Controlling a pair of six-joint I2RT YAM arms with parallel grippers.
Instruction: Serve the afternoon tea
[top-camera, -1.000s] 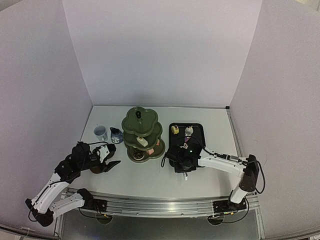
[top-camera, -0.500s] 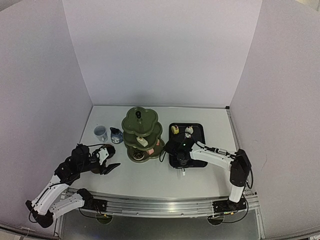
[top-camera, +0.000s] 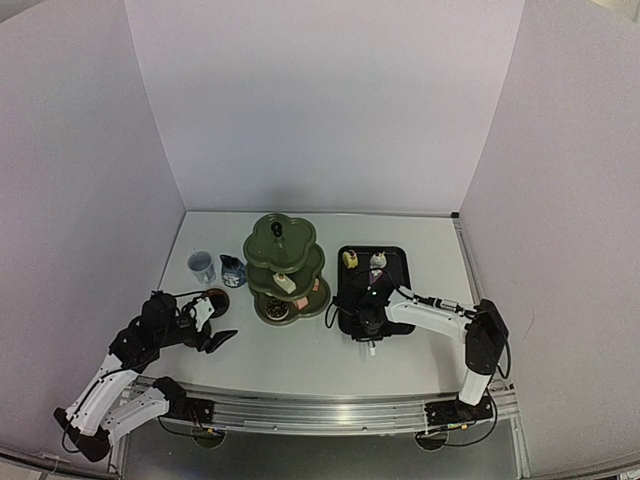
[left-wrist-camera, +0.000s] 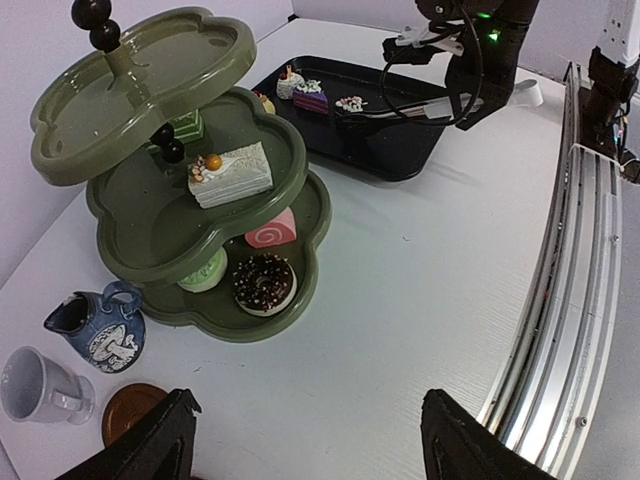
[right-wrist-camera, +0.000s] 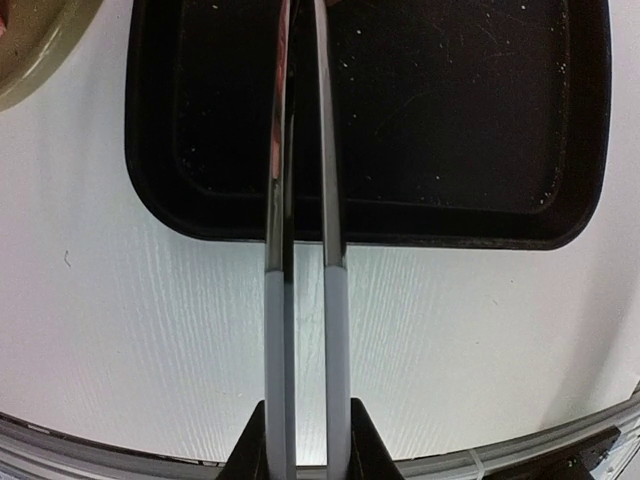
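The dark green three-tier stand (top-camera: 285, 265) (left-wrist-camera: 190, 160) carries a white cake slice (left-wrist-camera: 232, 172), a pink roll (left-wrist-camera: 272, 231), a green pastry (left-wrist-camera: 205, 272) and a chocolate doughnut (left-wrist-camera: 264, 282). To its left stand the dark blue jug (left-wrist-camera: 97, 325) (top-camera: 232, 270) and the pale blue cup (left-wrist-camera: 35, 385) (top-camera: 201, 264). A brown saucer (left-wrist-camera: 130, 410) (top-camera: 215, 298) lies bare on the table. My left gripper (left-wrist-camera: 310, 440) (top-camera: 215, 332) hangs open and empty just near of the saucer. My right gripper (right-wrist-camera: 305, 440) (top-camera: 370, 318) is shut on metal tongs (right-wrist-camera: 305, 250) that reach over the tray; their tips are out of view.
The black tray (right-wrist-camera: 450, 120) (top-camera: 395, 262) sits right of the stand with three small pastries (left-wrist-camera: 311, 95) at its far end. A metal rail (left-wrist-camera: 560, 300) runs along the near table edge. White walls close in the left, back and right.
My left gripper has opened wider and drawn back toward the near edge, leaving the saucer on the table by the jug. The right arm still holds the tongs over the tray.
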